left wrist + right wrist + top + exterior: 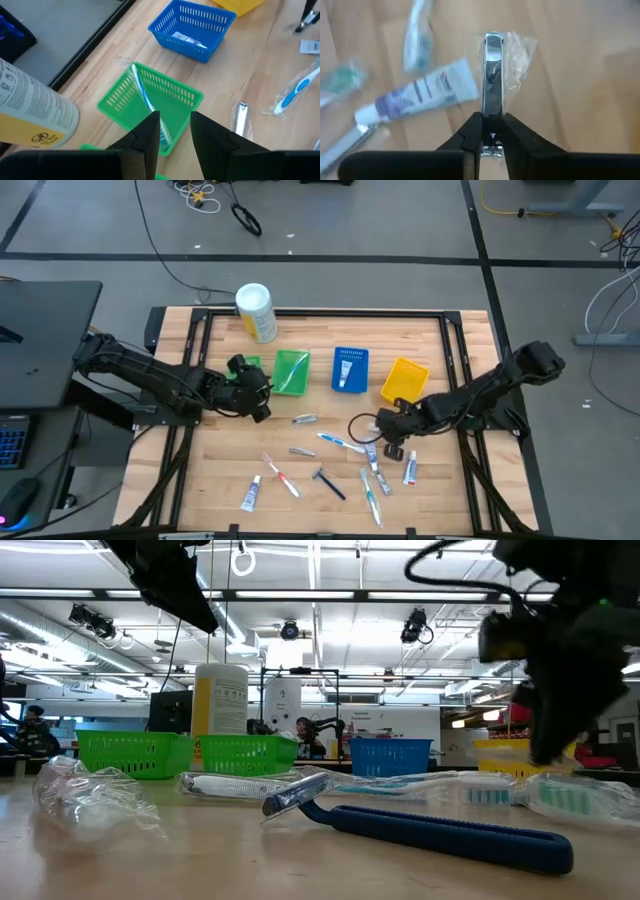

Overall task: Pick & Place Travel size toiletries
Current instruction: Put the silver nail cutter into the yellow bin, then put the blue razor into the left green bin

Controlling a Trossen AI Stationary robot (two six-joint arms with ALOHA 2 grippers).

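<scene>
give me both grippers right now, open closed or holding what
Left gripper: jaws open, empty, above the green bin.
Right gripper: jaws shut on the silvery wrapped piece.

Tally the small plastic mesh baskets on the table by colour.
Green plastic mesh baskets: 2
Blue plastic mesh basket: 1
Yellow plastic mesh basket: 1
Total: 4
</scene>
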